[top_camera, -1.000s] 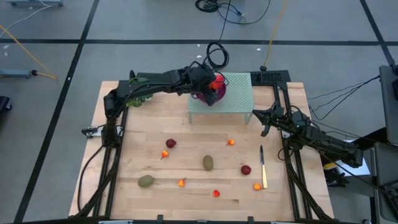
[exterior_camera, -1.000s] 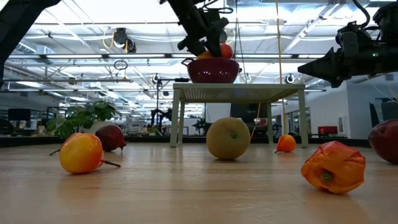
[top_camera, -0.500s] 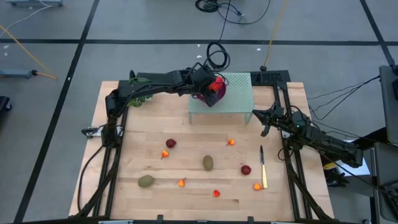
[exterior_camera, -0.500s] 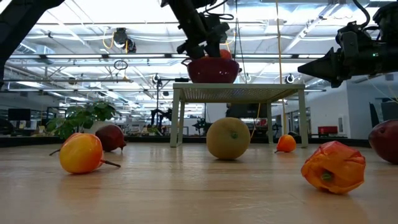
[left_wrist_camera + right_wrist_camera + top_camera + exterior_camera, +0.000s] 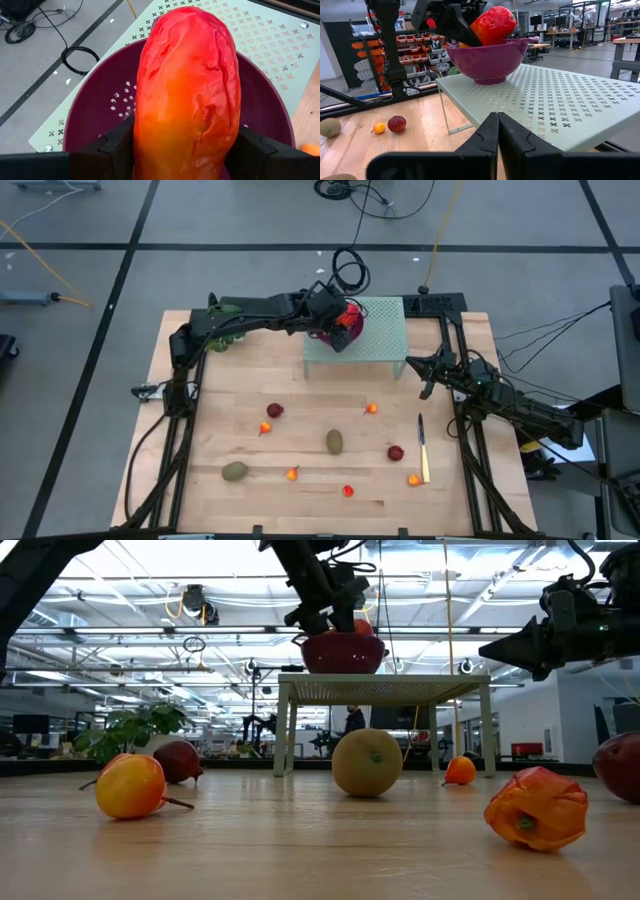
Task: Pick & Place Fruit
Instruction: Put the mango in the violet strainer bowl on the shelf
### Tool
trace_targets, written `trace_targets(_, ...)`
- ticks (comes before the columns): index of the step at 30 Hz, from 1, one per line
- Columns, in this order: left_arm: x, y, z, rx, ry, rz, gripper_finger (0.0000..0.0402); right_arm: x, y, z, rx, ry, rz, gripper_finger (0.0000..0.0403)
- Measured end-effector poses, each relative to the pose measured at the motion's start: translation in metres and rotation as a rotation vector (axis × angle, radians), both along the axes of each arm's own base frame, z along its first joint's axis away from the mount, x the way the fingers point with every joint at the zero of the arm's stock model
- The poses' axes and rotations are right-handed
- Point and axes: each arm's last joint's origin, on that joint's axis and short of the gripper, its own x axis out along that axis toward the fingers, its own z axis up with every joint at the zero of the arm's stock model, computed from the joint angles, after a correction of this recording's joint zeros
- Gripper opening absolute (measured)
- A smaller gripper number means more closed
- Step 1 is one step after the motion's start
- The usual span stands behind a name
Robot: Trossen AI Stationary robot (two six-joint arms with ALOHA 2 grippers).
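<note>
The big orange-red oval fruit (image 5: 187, 95) is sitting down in the purple colander bowl (image 5: 95, 112), with the left tool (image 5: 343, 319) opened around its sides, so it's let go of the fruit right in the bowl. You can see the two dark fingers (image 5: 117, 145) on either side of the fruit in the left wrist view. The bowl stands on a pale green perforated stand (image 5: 385, 330) at the far end of the tabletop (image 5: 300, 490), toward the stand's left part.

The rest of the fruit is scattered on the wood, well apart from the stand: one kiwi-like oval (image 5: 334, 442) near the middle, another kiwi-like oval (image 5: 234, 471) closer to the near left, a dark red ball (image 5: 275, 411), another dark red ball (image 5: 396, 453), plus some tiny orange ones like this one (image 5: 348, 491).

The right tool (image 5: 425, 383) hovers just off the stand's right side, fingers pinched together with nothing in them. A yellow-handled knife (image 5: 423, 450) lies on the tabletop near it, and a leafy green sprig (image 5: 225, 338) sits at the far left under the left arm.
</note>
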Motion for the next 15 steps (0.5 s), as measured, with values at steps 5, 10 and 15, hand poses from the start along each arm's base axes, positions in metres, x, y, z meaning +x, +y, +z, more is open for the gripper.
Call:
trace_targets(5,0.0,0.0,0.0,0.0,0.0,0.0,0.0239,0.0,0.0,-0.0001,0.0,0.0,0.0,0.0)
trace_targets(10,0.0,0.0002,0.0,0.001,0.001,-0.001,0.024,0.0,0.0,0.0,0.0,0.0,0.0,0.0)
trace_targets(15,0.0,0.0,0.0,0.005,0.004,-0.007,0.0261,0.0,0.0,-0.0001,0.0,0.001,0.0,0.0)
